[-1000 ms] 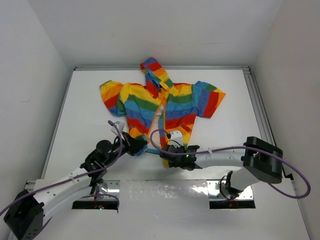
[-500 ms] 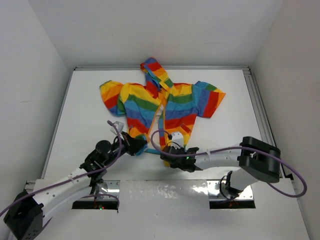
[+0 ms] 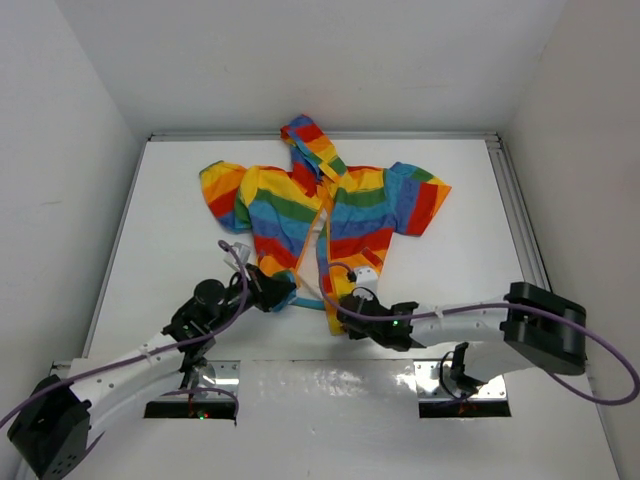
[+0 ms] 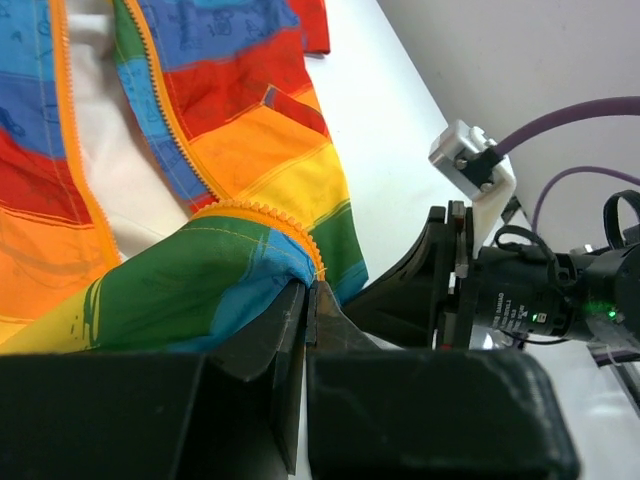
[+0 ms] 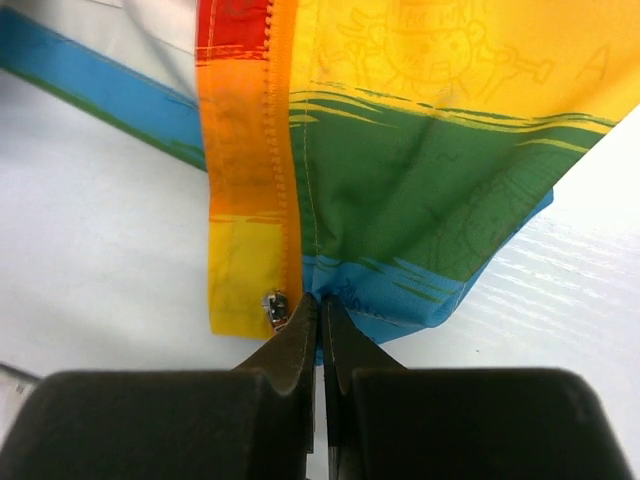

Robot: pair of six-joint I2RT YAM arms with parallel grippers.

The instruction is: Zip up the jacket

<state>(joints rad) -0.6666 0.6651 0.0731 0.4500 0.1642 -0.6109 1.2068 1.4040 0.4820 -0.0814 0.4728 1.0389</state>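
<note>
The rainbow-striped jacket (image 3: 345, 205) lies flat on the white table (image 3: 170, 250) with its hood at the far side and its front open. My left gripper (image 3: 283, 293) is shut on the bottom corner of the left front panel (image 4: 240, 280), right at the end of the orange zipper teeth (image 4: 270, 222). My right gripper (image 3: 340, 312) is shut on the blue hem (image 5: 400, 290) of the right panel. Its tips (image 5: 320, 300) sit just beside the small metal zipper slider (image 5: 273, 310) on the orange trim (image 5: 250, 150). The two panel bottoms lie a little apart.
White walls close the table in on the left, back and right. A metal rail (image 3: 515, 220) runs along the right edge. The arm bases stand on metal plates (image 3: 330, 380) at the near edge. Purple cables (image 3: 590, 370) loop off both arms.
My right gripper has gone from open to shut on the jacket's hem and its wrist has swung slightly to the right, with the fingertips staying nearly in place. The left gripper has held still.
</note>
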